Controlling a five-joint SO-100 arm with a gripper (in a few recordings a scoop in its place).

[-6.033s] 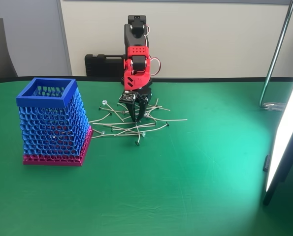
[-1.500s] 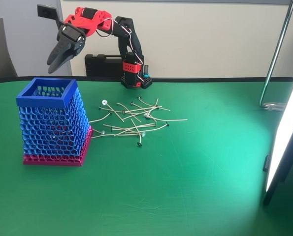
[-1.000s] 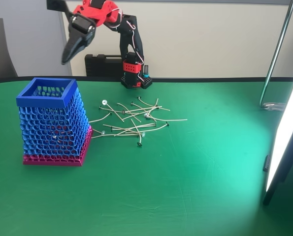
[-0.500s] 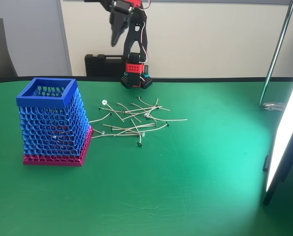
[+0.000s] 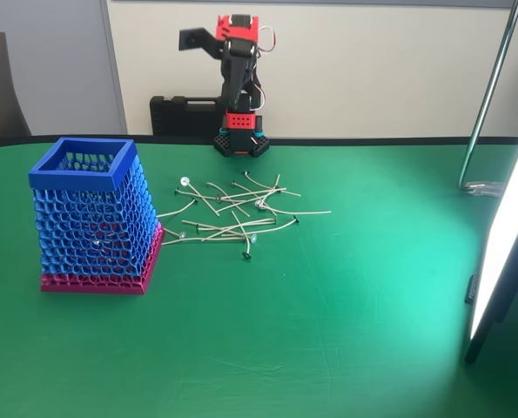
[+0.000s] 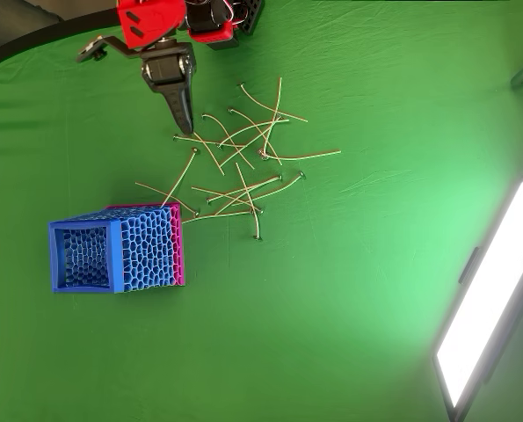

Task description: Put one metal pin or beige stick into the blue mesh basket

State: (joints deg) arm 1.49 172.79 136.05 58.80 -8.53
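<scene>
At the overhead view's top, the gripper [image 6: 185, 110] hangs clenched and apparently empty; sticks [image 6: 239, 167] lie mid-frame; whether the basket [image 6: 85, 286], lower left, holds one is unclear.

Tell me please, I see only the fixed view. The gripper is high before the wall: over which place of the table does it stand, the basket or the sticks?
Observer: In the overhead view the gripper points at the upper left edge of the pile of beige sticks, apart from the blue mesh basket.
Operator: Are the fingers closed on a stick?
Observer: From above the jaws look shut together, and I see no stick between them.
Operator: Does any stick lie near the basket?
Observer: One beige stick ends close by the basket's pink base. I cannot tell if it touches.
</scene>
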